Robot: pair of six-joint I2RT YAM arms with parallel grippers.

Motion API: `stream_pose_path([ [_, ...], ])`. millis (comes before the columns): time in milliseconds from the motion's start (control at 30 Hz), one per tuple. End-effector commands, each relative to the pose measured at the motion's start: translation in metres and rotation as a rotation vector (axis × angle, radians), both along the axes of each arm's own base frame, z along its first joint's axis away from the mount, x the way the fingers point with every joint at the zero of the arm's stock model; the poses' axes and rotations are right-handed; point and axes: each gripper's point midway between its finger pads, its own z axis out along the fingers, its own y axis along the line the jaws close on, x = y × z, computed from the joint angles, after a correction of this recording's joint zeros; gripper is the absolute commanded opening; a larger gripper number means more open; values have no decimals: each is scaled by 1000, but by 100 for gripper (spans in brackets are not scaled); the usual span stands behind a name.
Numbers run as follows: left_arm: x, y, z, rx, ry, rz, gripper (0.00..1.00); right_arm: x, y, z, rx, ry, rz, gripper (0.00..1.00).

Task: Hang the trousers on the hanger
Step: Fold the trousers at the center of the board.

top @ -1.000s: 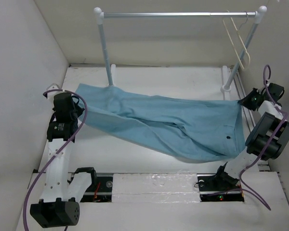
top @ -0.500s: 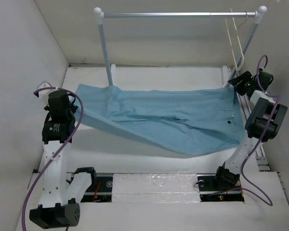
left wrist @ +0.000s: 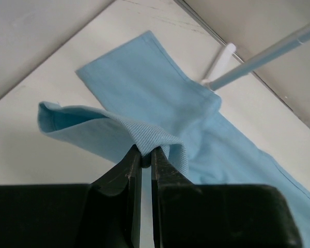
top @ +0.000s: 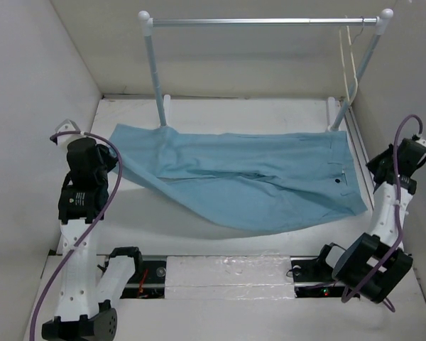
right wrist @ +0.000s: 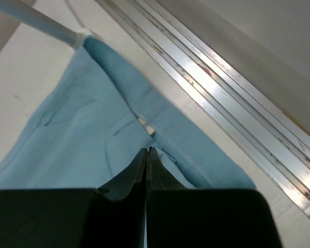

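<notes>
The sky-blue trousers (top: 248, 174) lie spread across the table, legs to the left and waist to the right. My left gripper (top: 112, 165) is shut on a leg hem and holds that fold well off the table; the left wrist view shows the gripper (left wrist: 146, 153) pinching the cloth (left wrist: 144, 88). My right gripper (top: 378, 167) is shut and empty beside the waist end; in the right wrist view its tips (right wrist: 147, 150) hover over the waistband (right wrist: 82, 134). The pale beige hanger (top: 349, 64) hangs edge-on at the right end of the rail.
The white-posted clothes rail (top: 263, 21) stands at the back, with its left post (top: 156, 78) touching the trousers' far edge. An aluminium track (right wrist: 237, 93) runs along the table's right side. White walls close in left, right and behind.
My right gripper has pulled away from the waist corner, towards the front and to the right. The waist end now lies flat on the table. The left gripper has stayed shut on the leg hem.
</notes>
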Motion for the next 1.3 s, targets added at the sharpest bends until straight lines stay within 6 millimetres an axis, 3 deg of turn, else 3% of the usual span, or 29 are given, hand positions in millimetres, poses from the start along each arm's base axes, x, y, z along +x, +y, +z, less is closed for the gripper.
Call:
stream_pose_path([
  [0, 9, -20, 42, -50, -154, -82, 0, -65, -2, -70, 27, 287, -142, 0],
  [133, 10, -24, 41, -54, -145, -107, 0, -95, -1, -96, 69, 375, -164, 0],
  [267, 10, -24, 45, -42, -149, -110, 0, -113, -2, -104, 67, 448, -182, 19],
  [500, 15, -26, 33, -44, -122, -127, 0, -131, 3, -116, 76, 518, -181, 29],
  [567, 16, -26, 35, -40, -124, -129, 0, -135, -3, -101, 35, 526, -204, 15],
  [600, 16, -25, 36, -39, -124, -124, 0, -139, -2, -102, 38, 541, -207, 3],
  [767, 25, -24, 52, -43, -144, -112, 0, -115, 2, -60, -75, 515, -129, 0],
  [867, 33, -28, 68, -60, -176, -127, 0, -106, 12, -55, -88, 522, -42, 0],
  [933, 36, -30, 76, -71, -198, -137, 0, -105, 24, -63, -65, 530, 19, 0],
  [1067, 42, -31, 70, -73, -182, -143, 0, -99, 34, -74, -4, 509, 44, 0],
  [1200, 44, -31, 66, -74, -178, -143, 0, -102, 47, -106, 106, 576, 83, 0],
  [1267, 44, -27, 67, -70, -180, -126, 0, -116, 51, -130, 158, 657, 73, 0],
])
